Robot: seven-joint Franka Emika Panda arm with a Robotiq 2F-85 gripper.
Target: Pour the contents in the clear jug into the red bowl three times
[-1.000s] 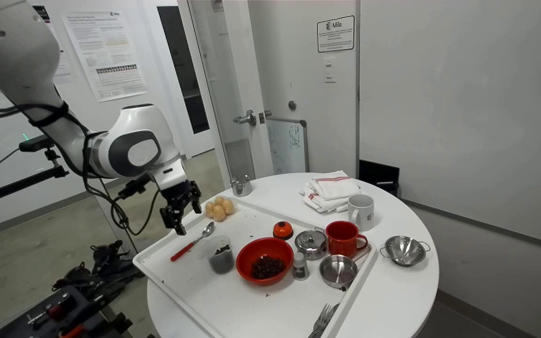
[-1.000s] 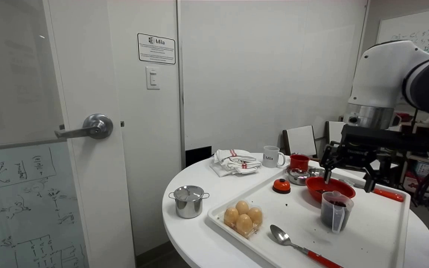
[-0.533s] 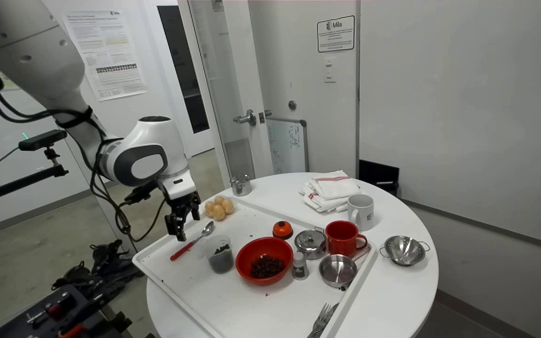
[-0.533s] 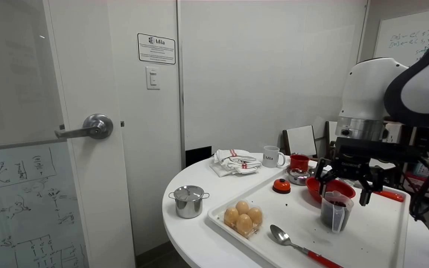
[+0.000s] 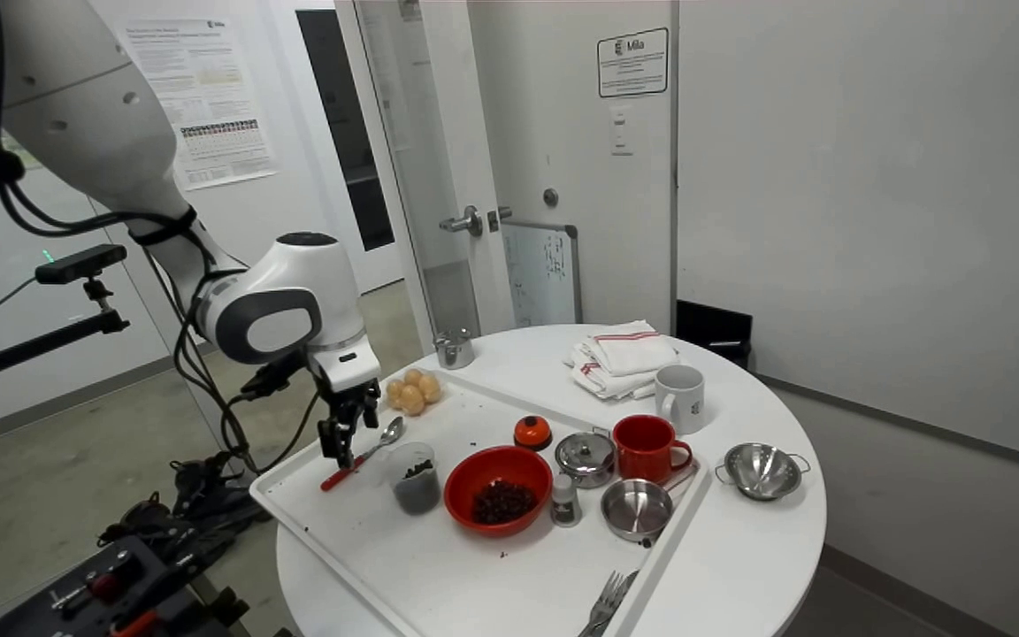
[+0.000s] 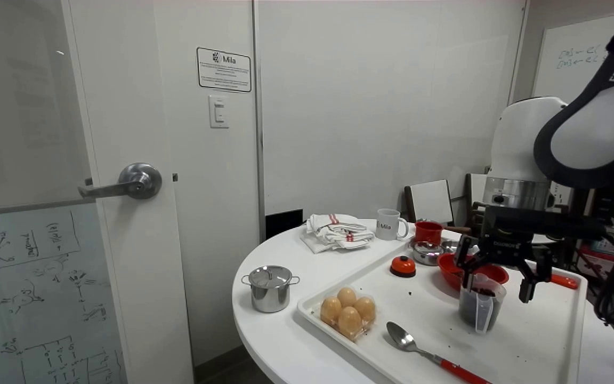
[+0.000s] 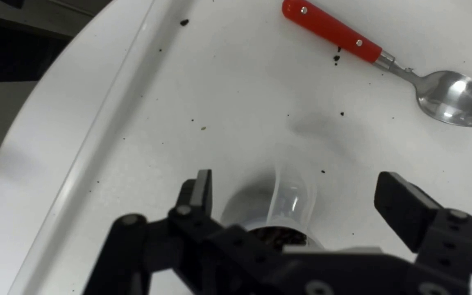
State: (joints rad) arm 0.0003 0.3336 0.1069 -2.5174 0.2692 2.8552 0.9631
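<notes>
A round white table bears a white tray. Above it the jaws stand wide apart, holding nothing; near them the clear jug stands upright, the red bowl just beside it.

red bowl; greyish clear jug; red mug; white towels, red stripes; white tray; upper right of wrist view: red-handled silver spoon.
</notes>
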